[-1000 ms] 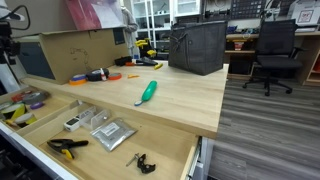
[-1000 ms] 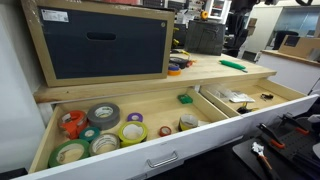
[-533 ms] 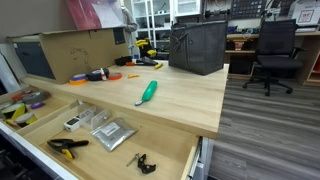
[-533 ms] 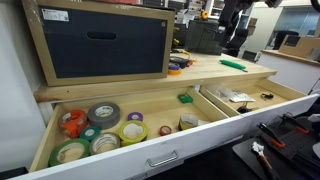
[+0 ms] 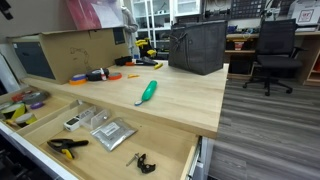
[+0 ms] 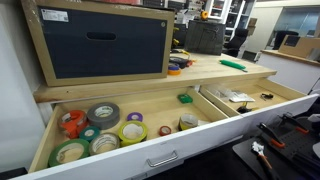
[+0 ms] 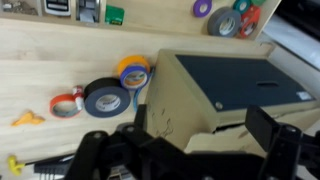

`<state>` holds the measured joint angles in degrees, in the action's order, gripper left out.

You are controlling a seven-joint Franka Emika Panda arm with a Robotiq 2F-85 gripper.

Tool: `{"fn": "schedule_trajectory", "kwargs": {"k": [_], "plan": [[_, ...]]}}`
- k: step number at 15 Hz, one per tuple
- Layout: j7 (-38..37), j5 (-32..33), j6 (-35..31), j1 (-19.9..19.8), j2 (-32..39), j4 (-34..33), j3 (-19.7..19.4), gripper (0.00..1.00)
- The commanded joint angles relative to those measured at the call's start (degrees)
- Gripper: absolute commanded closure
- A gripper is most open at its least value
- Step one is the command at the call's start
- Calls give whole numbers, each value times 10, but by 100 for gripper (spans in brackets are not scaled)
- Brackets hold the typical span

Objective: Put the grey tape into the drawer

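Nearest the wrist camera, the gripper fills the bottom of the wrist view as a dark, blurred shape. Its jaws stand wide apart, with nothing between them. It hangs high over the scene, well clear of everything on the wood.

Below it lies the pale table top, where the distractors sit close together: the flat orange ring just beside the blue-and-black roll, and a blue-and-yellow roll just past them. None of these looks grey, and I judge them no part of the job. To their right stands the box with its dark front panel.

Farther off, along the top edge of that view, the drawer stands open. The grey tape lies flat in it, centre hole up, among other rolls. In an exterior view the same roll rests on the floor of the drawer toward the back, near a red roll and a purple one — inside the walls, not on the rim. The drawer with the silver packet lies beside it and holds no grey roll.

So the placing looks done — the tape is in the right compartment and the jaws are empty. As far as I can judge, what is left is at most for the arm to pull away. The task does not ask for the drawer to be shut, and it stands open.
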<state>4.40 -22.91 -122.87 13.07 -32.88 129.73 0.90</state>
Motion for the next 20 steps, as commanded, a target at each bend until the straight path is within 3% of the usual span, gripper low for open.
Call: {"fn": "schedule_trajectory", "kwargs": {"k": [1,5,11,15,20], "plan": [[4,-9,-14,-33,24,-52,-32,0],[-8,-36,35,-35,53,-79,-57,0],[-87,-53,191,-57,79,-120,-49,0],[-143,-17,323,-85,103,-193,-38,0],[-145,110,451,-107,153,-299,-1,0]]}}
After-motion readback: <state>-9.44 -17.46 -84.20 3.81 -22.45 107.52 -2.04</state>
